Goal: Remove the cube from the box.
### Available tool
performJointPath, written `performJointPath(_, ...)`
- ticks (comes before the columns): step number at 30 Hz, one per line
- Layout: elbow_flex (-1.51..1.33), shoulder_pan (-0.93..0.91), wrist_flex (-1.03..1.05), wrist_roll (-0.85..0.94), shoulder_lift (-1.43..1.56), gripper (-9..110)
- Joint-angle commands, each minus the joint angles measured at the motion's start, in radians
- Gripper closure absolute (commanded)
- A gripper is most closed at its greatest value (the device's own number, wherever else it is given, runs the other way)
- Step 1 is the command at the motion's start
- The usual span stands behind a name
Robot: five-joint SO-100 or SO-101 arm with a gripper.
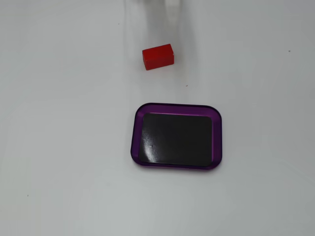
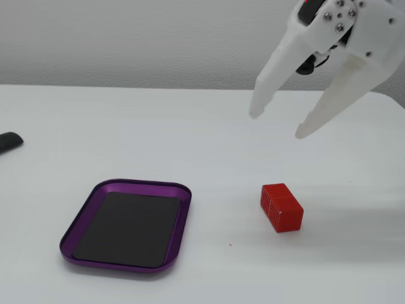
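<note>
One cube [image 2: 281,208], one box [image 2: 126,225], both sitting on the white table [image 2: 190,139], not touching. Cube is outside the box: in the side-on fixed view it lies flat on the table to the right of the box, clear gap of bare table between them, its smooth end face turned toward the camera. In the top-down fixed view the cube [image 1: 158,56] sits toward the top of the picture, the box [image 1: 176,106] lower down, long side of the cube roughly parallel to the box's near rim, slightly skewed. Box interior shows only its black bottom, purple rim all round. Gripper [image 2: 275,124] is in the air, well above the cube and a bit toward the far side of it; both white fingers [image 2: 278,60] point down and to the left, spread wide with nothing between them, so jaws are apart and it holds nothing. No contact between fingertips and cube. Top-down view shows only a faint blurred smear near the top edge above the cube; can't make out the gripper there. Dark object [image 2: 9,142] lies at the left edge of the side-on view, far from everything else, partly cut off, can't tell what it is.
</note>
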State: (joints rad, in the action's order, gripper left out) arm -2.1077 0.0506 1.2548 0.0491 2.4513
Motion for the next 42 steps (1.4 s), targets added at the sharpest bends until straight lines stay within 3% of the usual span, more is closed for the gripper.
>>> performJointPath(1, -0.069, -0.006, 0.005, 0.009, 0.189, 86)
performJointPath(6, -0.344, -0.020, -0.074, 0.009, 0.468, 86)
performJointPath(11, -0.680, -0.161, -0.213, 0.009, 0.744, 86)
performJointPath(17, -0.945, -0.314, -0.216, 0.129, 1.019, 86)
performJointPath(22, -0.991, -0.331, -0.216, 0.117, 0.965, 87)
performJointPath(27, -0.991, -0.339, -0.216, 0.077, 0.959, 103)
performJointPath(42, -0.991, -0.341, -0.230, 0.089, 0.959, 102)
